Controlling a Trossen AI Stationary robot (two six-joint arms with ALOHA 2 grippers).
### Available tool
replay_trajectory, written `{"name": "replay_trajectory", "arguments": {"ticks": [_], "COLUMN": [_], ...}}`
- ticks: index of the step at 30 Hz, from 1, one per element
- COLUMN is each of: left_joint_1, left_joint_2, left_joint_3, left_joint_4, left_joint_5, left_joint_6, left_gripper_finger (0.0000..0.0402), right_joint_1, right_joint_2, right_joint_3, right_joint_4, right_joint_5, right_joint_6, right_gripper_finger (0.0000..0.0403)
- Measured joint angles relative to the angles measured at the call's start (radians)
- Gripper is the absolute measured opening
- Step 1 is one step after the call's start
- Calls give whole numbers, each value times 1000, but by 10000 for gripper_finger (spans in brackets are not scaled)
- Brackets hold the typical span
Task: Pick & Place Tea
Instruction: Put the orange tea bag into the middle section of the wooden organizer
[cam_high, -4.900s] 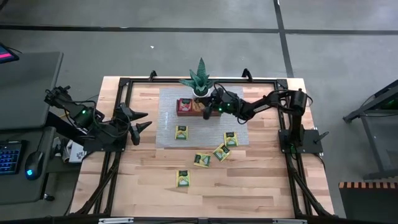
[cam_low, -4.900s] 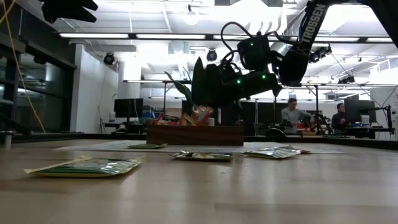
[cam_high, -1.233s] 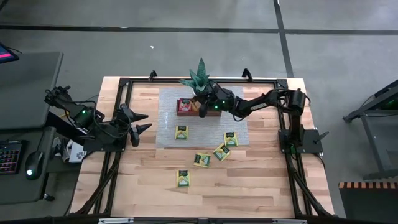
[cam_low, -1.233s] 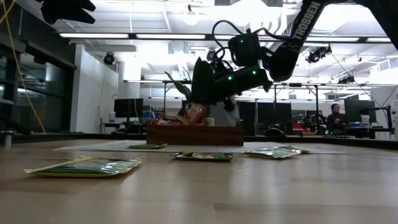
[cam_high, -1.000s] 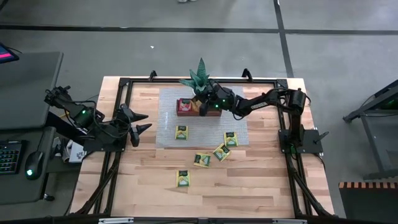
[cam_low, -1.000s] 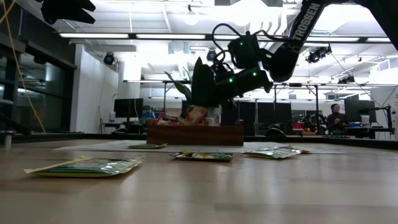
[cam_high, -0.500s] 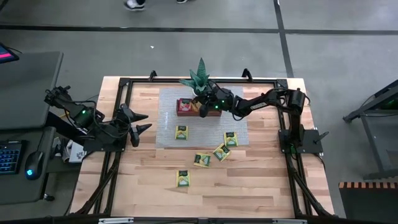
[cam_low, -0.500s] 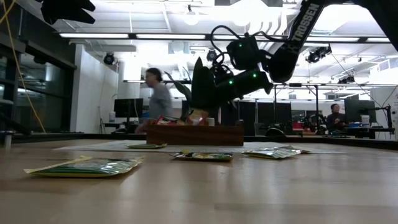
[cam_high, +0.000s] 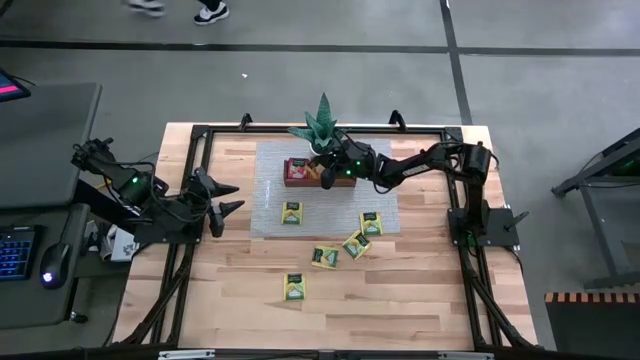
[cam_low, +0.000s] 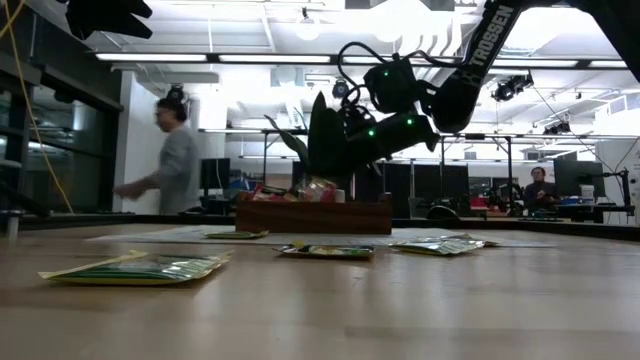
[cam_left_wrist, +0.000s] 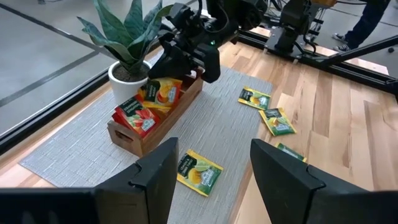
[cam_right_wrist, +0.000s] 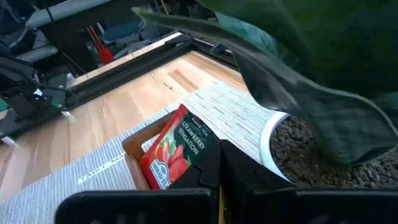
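Observation:
A brown wooden tray (cam_high: 290, 184) lies on a grey mat at the back of the table, with red tea packets (cam_left_wrist: 134, 115) and orange ones (cam_left_wrist: 163, 92) standing in it. My right gripper (cam_high: 325, 178) hangs low over the tray's right end, shut on an orange tea packet (cam_low: 318, 187) whose lower edge dips into the tray (cam_low: 313, 216). In the right wrist view a red strawberry packet (cam_right_wrist: 180, 149) stands just ahead of the shut fingers. Several green-yellow tea packets (cam_high: 292, 212) (cam_high: 356, 244) (cam_high: 294, 288) lie flat on the mat and the wood. My left gripper (cam_high: 222, 205) waits open at the left.
A spiky green potted plant (cam_high: 322, 128) stands right behind the tray, its leaves close over the right gripper. The black frame rail (cam_high: 320, 127) runs along the table's back. A person (cam_low: 172, 160) walks in the room beyond, and another sits at far right.
The right gripper has sunk slightly, bringing the orange packet lower into the tray. A person in the background has walked leftward. The left arm has not moved.

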Motion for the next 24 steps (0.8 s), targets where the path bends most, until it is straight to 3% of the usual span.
{"name": "replay_trajectory", "arguments": {"ticks": [13,24], "left_joint_1": [0,0], "left_joint_2": [0,6], "left_joint_3": [0,0], "left_joint_4": [1,18], "left_joint_5": [8,25], "left_joint_6": [0,5], "left_gripper_finger": [198,198], "right_joint_1": [0,0], "right_joint_2": [0,0], "right_joint_3": [0,0], "right_joint_4": [11,42], "right_joint_5": [-36,-42], "right_joint_6": [-22,-16], "right_gripper_finger": [9,123]}}
